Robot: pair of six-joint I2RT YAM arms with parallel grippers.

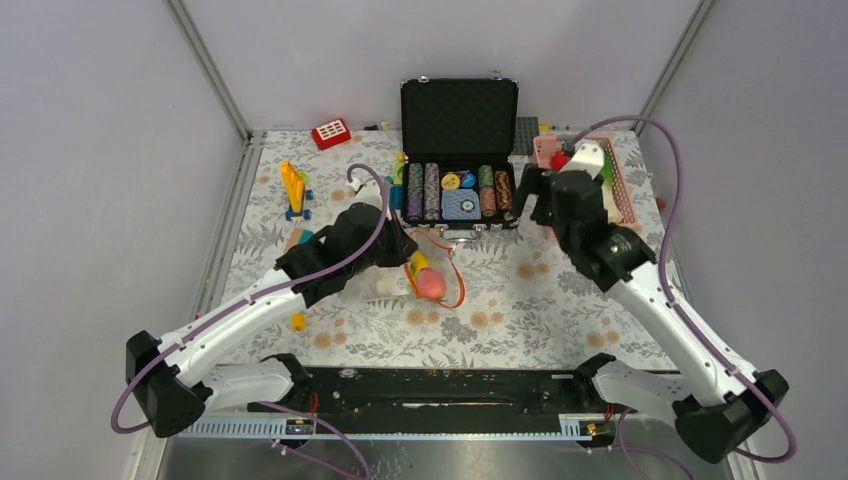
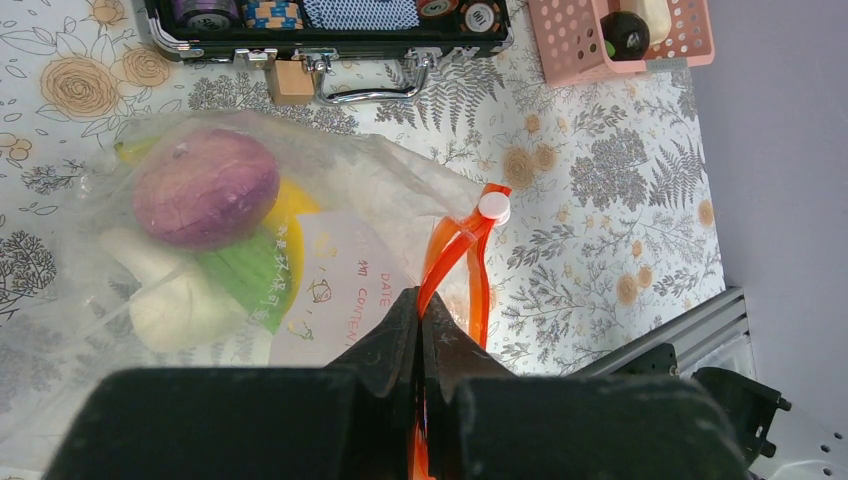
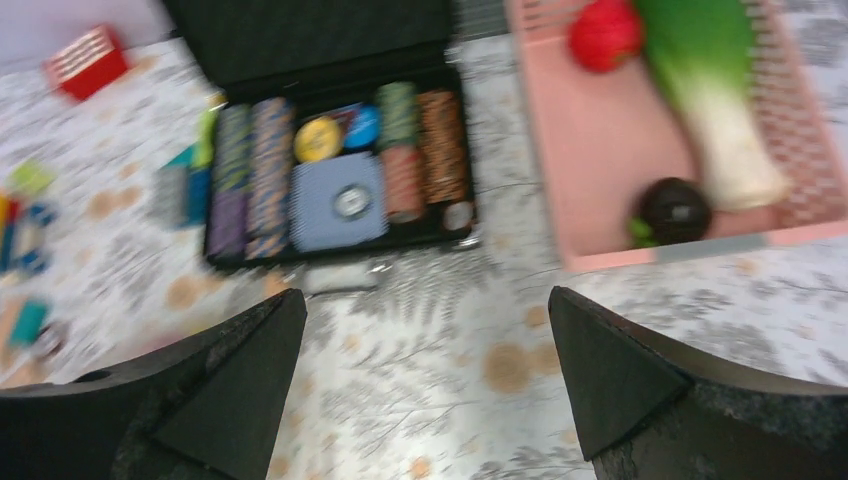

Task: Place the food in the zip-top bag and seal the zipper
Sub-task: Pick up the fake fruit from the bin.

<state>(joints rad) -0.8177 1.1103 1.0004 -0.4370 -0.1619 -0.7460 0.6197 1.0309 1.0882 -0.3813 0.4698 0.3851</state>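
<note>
— How far along?

— Partway, judging by the load. Already inside the clear floppy zip-top plastic bag [image 2: 380, 190], lying on the flowered table cover [image 1: 560, 300] between the arms, just in front of the black poker-chip case [image 1: 460, 115]: a purple toy ball [image 2: 205, 187], a yellow toy banana [image 2: 290, 200] and a green-and-white leafy cabbage piece [image 2: 245, 275].

— Anything outside?

— Yes. Waiting in the pink plastic mesh basket [image 3: 600, 150] at the far right: a red round toy fruit [image 3: 605, 32], a long green-and-white toy leek [image 3: 715, 100] and a dark round piece [image 3: 673, 208], too blurred to name.

— And the grippers?

— For the left gripper [image 2: 420, 300]: clamped tight on the thin orange-red zipper strip [image 2: 480, 290] at the bag's mouth. For the right gripper [image 3: 425, 310]: spread wide, gripping nothing, hovering near case and basket.

— Sealed?

— Not yet, going by the two parted orange bands and the small white slider tab [image 2: 493, 206] parked at one end. Left to do, most likely: fetching the basket pieces, dropping them in, then running the zipper shut.
</note>
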